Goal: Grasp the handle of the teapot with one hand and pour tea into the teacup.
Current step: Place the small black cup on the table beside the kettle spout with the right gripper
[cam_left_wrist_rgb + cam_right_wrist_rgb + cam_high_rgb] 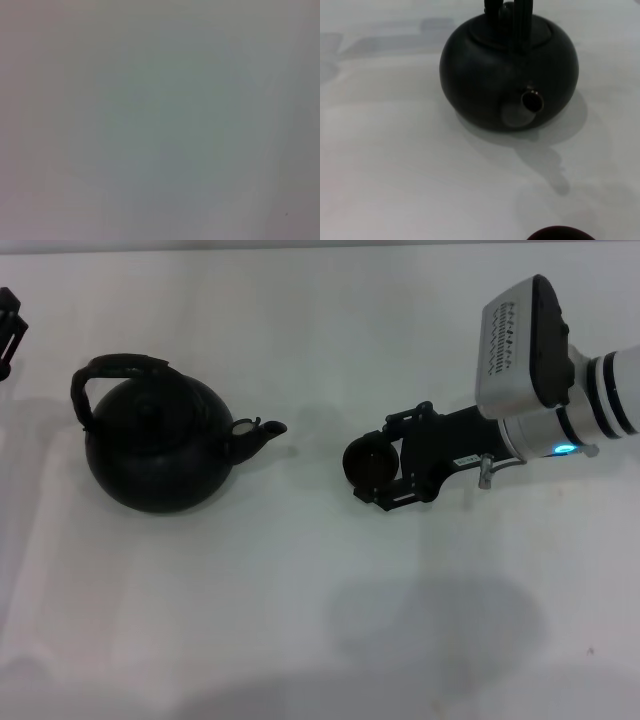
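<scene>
Right gripper (372, 466): jaws closed on the teacup (368, 462), a small dark bowl held low over the white desk (300, 620); its rim just shows at the edge of the right wrist view. The teapot (158, 445) stands upright on the desk toward the robot's left, well apart from the cup, its spout (262, 430) pointing straight at the held cup. The handle (112, 374) arches over the lid, its hoop in line with the spout, and nothing grips it. Left gripper (8, 330): only a dark edge shows at the far left border, so the state of its jaws cannot be told; it is the arm nearer the handle. The left wrist view shows only bare pale surface. Beyond the desk, nothing of the room is visible.
</scene>
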Available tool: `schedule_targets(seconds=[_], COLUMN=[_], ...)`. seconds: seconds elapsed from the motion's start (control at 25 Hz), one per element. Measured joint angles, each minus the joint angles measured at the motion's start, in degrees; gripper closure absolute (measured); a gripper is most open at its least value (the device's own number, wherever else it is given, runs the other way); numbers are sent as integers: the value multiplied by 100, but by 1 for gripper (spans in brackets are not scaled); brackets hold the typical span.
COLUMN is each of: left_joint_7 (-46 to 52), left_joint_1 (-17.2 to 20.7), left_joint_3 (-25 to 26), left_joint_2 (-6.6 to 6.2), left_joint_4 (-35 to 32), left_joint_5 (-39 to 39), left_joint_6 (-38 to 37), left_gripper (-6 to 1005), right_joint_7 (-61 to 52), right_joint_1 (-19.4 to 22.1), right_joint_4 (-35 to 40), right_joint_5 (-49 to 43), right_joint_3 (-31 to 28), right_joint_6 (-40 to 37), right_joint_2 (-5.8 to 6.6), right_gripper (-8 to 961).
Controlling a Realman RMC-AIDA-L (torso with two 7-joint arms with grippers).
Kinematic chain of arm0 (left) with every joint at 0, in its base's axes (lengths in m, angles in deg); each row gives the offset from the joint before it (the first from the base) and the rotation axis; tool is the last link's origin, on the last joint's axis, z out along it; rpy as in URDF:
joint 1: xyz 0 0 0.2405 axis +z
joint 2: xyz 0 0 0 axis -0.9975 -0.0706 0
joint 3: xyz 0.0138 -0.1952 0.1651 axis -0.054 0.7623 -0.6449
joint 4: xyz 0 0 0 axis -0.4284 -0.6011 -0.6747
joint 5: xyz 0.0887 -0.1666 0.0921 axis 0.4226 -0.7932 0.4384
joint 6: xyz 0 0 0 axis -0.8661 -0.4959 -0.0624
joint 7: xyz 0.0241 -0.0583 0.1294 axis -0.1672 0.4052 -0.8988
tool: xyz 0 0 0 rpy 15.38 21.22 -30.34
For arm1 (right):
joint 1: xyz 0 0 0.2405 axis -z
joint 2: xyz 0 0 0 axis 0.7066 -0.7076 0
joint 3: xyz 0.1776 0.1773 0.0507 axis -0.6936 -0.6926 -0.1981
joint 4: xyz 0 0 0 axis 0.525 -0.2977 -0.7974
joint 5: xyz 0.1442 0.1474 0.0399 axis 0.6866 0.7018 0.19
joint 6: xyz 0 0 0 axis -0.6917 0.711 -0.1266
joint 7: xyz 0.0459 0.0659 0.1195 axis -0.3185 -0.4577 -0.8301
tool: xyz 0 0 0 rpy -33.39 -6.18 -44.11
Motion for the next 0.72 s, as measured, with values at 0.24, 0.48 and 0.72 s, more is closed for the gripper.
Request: schedule_targets(seconds=[0.24, 0.48, 0.72], left_joint_7=[0, 0, 0], left_joint_1=[-31, -44, -60], left_joint_3=[-4, -4, 4], left_joint_2=[0, 0, 0], left_joint_4=[-1, -4, -19], left_joint_5=[0, 0, 0], left_joint_6=[0, -3, -27], left_gripper=[120, 119, 119], right_joint_7=[-25, -40, -51], right_joint_1=[-39, -42, -53], right_joint_4=[-73, -66, -60], right_joint_5=[3, 13, 12], right_joint_3=[178, 226, 213], right_joint_6=[-39, -42, -33], right_joint_2=[-1, -1, 13], right_gripper=[224, 224, 221])
